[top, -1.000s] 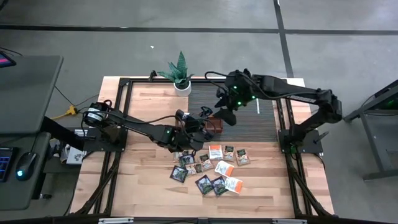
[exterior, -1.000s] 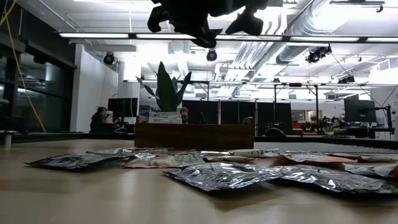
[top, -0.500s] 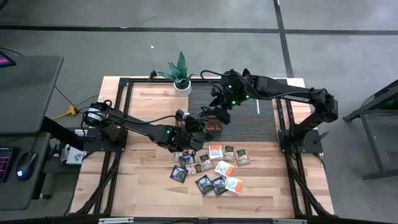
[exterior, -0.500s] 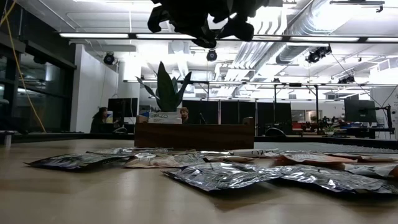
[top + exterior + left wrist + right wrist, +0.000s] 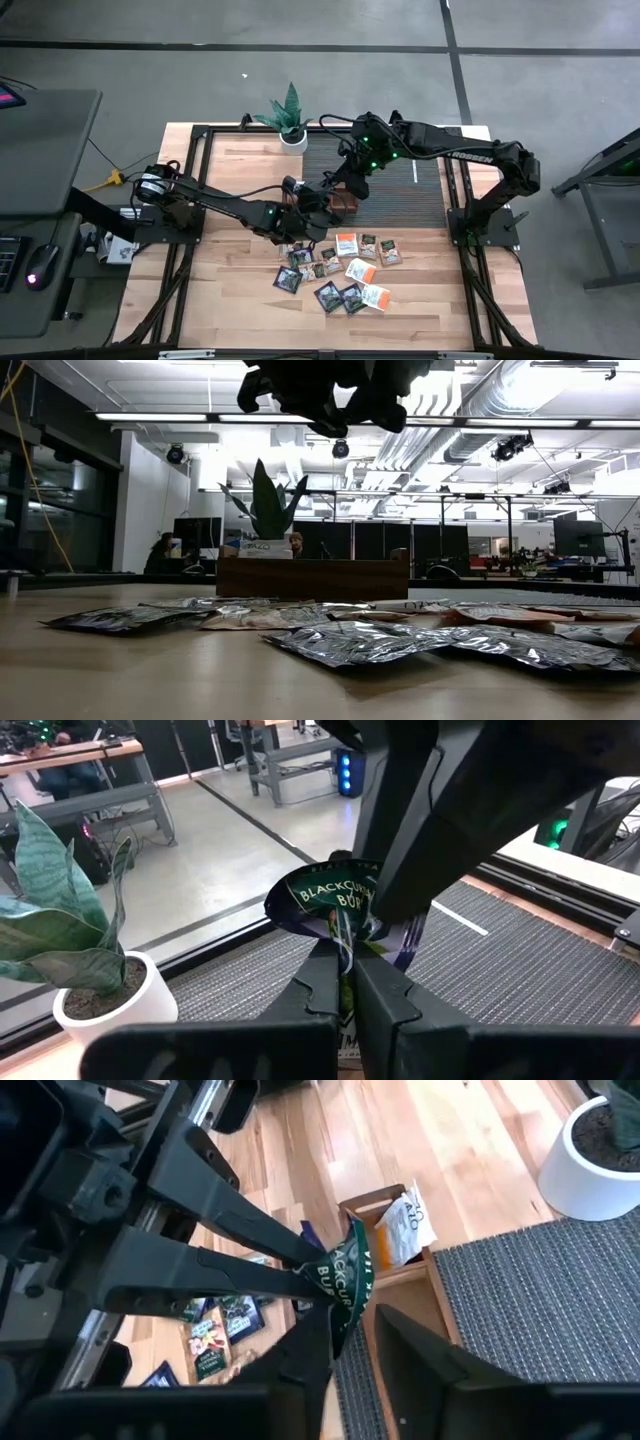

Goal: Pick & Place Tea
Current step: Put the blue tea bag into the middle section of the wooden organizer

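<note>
Left wrist view: left claw (image 5: 345, 982) pinches a dark green sachet (image 5: 335, 900), held up over the wooden tray (image 5: 400, 1280). It's light, floppy, slick foil and already buckled; grip a flat edge. Right claw (image 5: 350, 1320) sits at the same sachet, fingers part-closed; contact unclear. Loose sachets (image 5: 335, 268) lie on the tabletop (image 5: 240, 290). Tray mostly hidden.

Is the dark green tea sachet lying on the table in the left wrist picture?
No, the dark green sachet is pinched upright by the left hand, above the grey mat.
</note>
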Controlling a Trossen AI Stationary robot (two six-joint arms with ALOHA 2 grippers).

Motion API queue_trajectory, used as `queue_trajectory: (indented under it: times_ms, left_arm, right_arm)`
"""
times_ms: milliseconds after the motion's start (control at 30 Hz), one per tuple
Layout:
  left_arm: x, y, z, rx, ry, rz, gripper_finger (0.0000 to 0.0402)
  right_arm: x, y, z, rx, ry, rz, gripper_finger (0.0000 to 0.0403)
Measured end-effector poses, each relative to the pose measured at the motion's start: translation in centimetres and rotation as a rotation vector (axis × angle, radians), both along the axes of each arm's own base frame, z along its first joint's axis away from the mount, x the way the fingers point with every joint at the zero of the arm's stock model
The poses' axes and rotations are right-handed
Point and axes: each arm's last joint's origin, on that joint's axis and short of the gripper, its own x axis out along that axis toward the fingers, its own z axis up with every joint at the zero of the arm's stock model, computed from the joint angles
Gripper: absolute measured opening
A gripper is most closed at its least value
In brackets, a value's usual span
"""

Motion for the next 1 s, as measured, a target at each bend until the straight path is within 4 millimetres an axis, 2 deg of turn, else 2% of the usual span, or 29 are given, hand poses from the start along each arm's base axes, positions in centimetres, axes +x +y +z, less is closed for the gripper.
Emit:
queue_trajectory:
  times_ms: [133,300,400,533,767,867,1000]
  left_arm:
    - [0.0,0.0,0.0,-0.001,-0.002,-0.001,0.0]
    - [0.1,0.0,0.0,-0.014,0.002,-0.021,0.0002]
    - [0.0,0.0,0.0,-0.014,0.004,-0.022,0.0017]
    - [0.0,0.0,-0.1,-0.011,0.014,-0.023,0.0065]
    - [-0.3,0.0,-0.1,0.018,0.084,-0.035,0.0172]
    - [-1.5,0.2,0.4,0.008,0.123,-0.022,0.0208]
    - [-4.1,0.9,0.7,-0.048,0.163,0.043,0.0229]
  right_arm:
    - [0.0,0.0,0.0,-0.008,0.002,0.008,0.0011]
    - [-0.1,0.0,-0.1,-0.002,0.01,0.006,0.0003]
    - [-0.1,0.0,-0.1,-0.004,0.012,0.011,0.0002]
    - [-0.2,0.1,-0.1,-0.012,0.019,0.022,0.0001]
    - [-0.2,0.0,-0.2,-0.042,0.026,0.028,0.0001]
    - [-0.3,0.0,-0.3,-0.073,0.043,0.034,0.0]
    - [-0.5,0.0,-0.4,-0.112,0.063,0.06,0.0]
